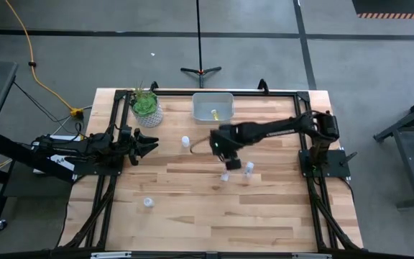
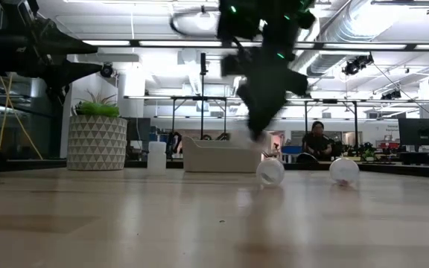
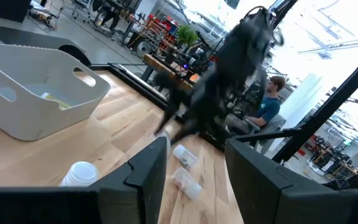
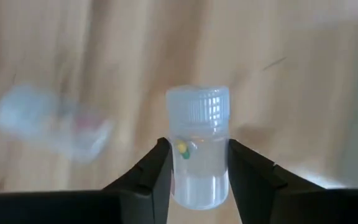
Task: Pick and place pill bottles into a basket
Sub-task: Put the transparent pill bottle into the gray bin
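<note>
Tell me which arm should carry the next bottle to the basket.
The right arm. Its tool already brackets a pill bottle near mid-table, close to the basket. The left tool sits open by the table's left edge, near the plant pot, holding nothing.

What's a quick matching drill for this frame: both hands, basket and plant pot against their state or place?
Things:
1. right hand
2. left hand
3. basket
4. plant pot

States or places:
A. holds one yellowish bottle
B. open, holding nothing, at the left
C. shut on a clear pill bottle
D. stands just left of the basket

Pairs: 1-C, 2-B, 3-A, 4-D
</note>
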`<state>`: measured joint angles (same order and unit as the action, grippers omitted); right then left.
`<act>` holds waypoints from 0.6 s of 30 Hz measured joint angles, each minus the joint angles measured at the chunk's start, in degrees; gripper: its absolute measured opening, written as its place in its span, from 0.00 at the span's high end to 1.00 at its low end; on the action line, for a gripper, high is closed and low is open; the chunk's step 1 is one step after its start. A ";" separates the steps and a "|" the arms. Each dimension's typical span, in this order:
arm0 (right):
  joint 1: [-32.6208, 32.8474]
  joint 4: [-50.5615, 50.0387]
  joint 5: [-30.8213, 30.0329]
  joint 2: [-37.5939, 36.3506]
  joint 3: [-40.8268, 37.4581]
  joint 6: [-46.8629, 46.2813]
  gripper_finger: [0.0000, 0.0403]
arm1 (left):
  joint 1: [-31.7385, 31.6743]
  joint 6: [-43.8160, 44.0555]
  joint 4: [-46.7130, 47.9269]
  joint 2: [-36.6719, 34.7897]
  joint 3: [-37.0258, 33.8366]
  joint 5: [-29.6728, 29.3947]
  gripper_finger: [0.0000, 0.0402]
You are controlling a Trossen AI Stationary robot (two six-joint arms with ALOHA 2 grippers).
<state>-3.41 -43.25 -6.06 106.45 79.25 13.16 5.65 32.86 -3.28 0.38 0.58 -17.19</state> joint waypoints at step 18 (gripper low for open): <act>-24.52 10.12 2.25 1.18 8.98 -42.50 0.67 | 0.00 0.00 0.01 0.02 0.00 0.00 0.51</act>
<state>-27.94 -33.13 -3.81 107.64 88.23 -29.34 5.65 32.86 -3.27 0.40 0.58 -17.19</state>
